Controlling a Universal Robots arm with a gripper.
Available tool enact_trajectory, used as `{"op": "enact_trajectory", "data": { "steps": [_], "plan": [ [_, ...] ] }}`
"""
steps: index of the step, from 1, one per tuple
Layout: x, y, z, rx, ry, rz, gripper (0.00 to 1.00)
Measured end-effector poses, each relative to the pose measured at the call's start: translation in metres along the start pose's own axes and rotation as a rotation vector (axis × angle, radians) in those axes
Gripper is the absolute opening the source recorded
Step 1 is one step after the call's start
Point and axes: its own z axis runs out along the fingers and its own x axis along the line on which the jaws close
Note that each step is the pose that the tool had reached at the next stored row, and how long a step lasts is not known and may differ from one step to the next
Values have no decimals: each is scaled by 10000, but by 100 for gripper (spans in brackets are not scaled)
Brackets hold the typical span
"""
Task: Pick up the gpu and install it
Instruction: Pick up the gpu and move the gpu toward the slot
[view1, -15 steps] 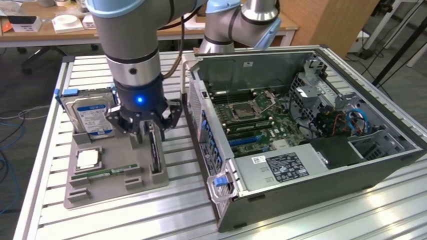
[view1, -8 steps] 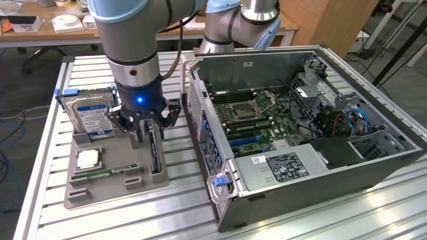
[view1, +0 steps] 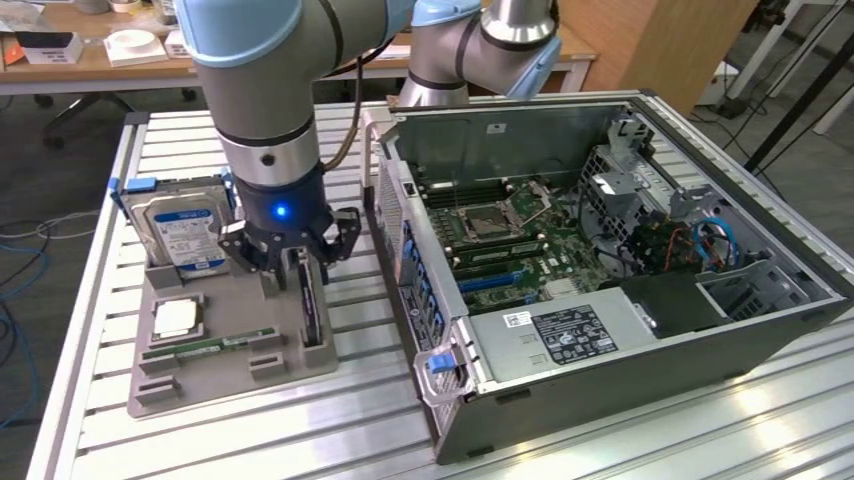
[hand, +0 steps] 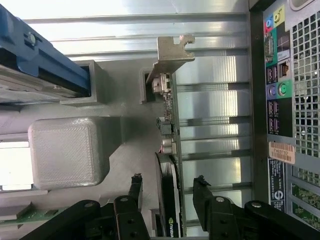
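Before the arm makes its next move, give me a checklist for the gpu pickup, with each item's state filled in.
1. The gripper is open: ok.
2. Its fingers straddle the gpu, one on each side: ok.
3. The gpu is gripped: not ok, a gap shows on both sides.
4. The gpu stands on edge in the grey holder: ok.
5. The computer case lies with its open side up: ok.
6. The blue slot on the motherboard is free: ok, no card stands in it.
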Motion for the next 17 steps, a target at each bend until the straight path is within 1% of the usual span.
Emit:
{"op": "enact_trajectory", "data": {
  "steps": [8, 10, 11, 17],
  "plan": [
    [-3, 0, 3, 0, 0, 0, 53],
    [-4, 1, 3, 0, 0, 0, 52],
    [-3, 1, 3, 0, 0, 1, 45],
    [-24, 2, 4, 0, 1, 0, 45]
  ]
}}
